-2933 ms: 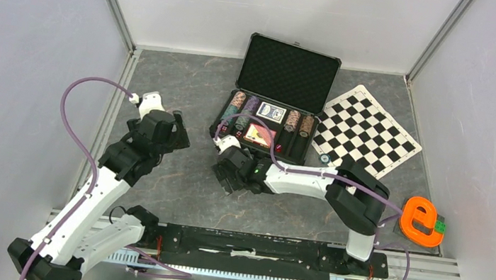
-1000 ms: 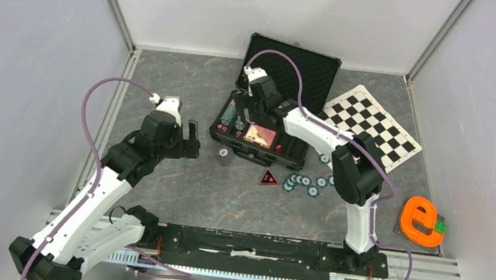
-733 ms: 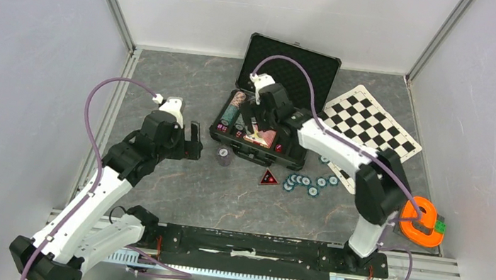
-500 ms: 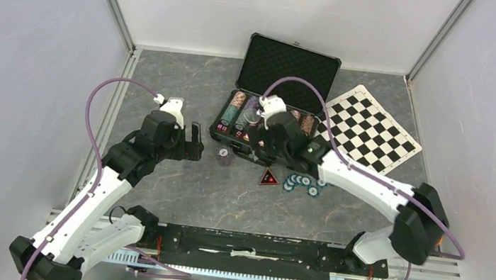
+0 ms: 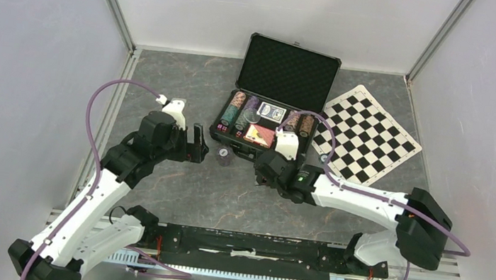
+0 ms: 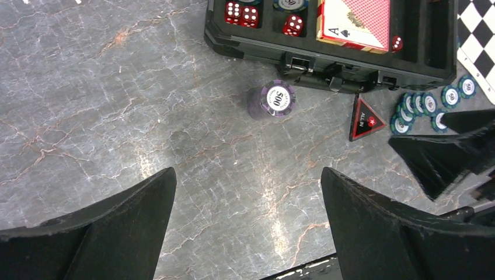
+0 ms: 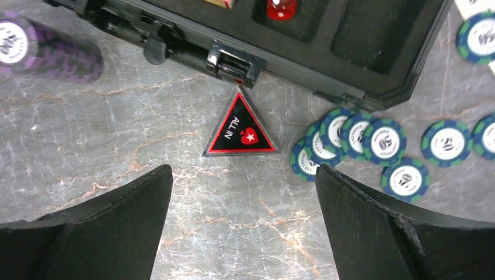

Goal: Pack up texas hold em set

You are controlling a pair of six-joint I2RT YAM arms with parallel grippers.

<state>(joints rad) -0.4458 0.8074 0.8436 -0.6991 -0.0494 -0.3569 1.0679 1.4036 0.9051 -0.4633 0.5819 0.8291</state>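
Before case (image 5: 289, 74) | purple chip stack (image 6: 273, 100) apparently upright | teal chips (image 7: 362, 146) scattered | left gripper (image 6: 246, 175), right gripper (image 7: 243, 169) spread

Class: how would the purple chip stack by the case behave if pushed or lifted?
The purple chip stack stands upright, seemingly separate discs, so a sideways push would likely shear or topple it. Lifted by its sides, middle chips might slip out.

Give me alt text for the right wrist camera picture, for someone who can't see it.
A black triangular ALL IN marker lies on the grey marbled table just in front of the latch of the open black case, ahead of the open jaws of the right gripper. Teal chips lie scattered to its right, some overlapping; a purple chip stack stands at upper left.
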